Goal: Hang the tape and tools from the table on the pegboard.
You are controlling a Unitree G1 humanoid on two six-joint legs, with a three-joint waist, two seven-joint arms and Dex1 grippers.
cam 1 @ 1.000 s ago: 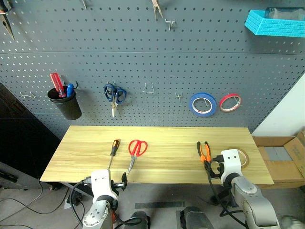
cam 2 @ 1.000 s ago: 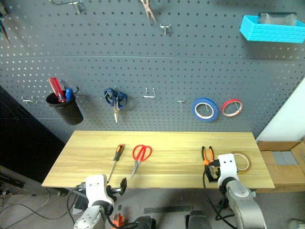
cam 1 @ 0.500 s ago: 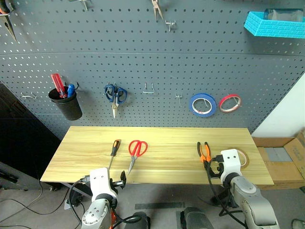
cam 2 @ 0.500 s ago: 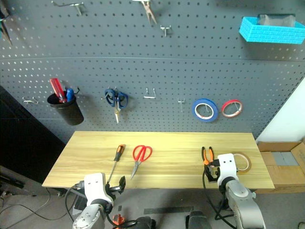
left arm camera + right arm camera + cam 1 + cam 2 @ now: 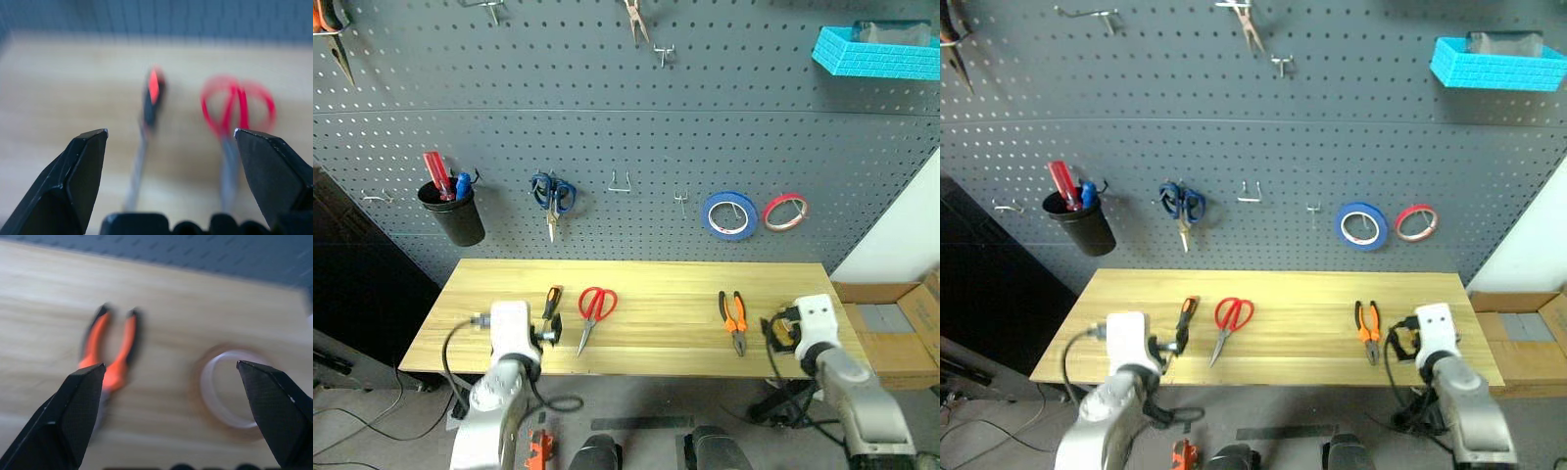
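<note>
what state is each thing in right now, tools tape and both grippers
screwdriver: flat on the table, not hung
red scissors: flat on the table, blades shut
pliers: flat on the table, handles slightly apart
tan tape: flat on the table, not hung
left gripper: open, empty, facing the screwdriver and red scissors
right gripper: open, empty, facing the pliers and tan tape
blue scissors: hanging on the pegboard
blue tape: hanging
red tape: hanging

Three tape rings (image 5: 1362,226) – two scissors (image 5: 596,304), two pliers (image 5: 733,314), one screwdriver (image 5: 551,299)
</note>
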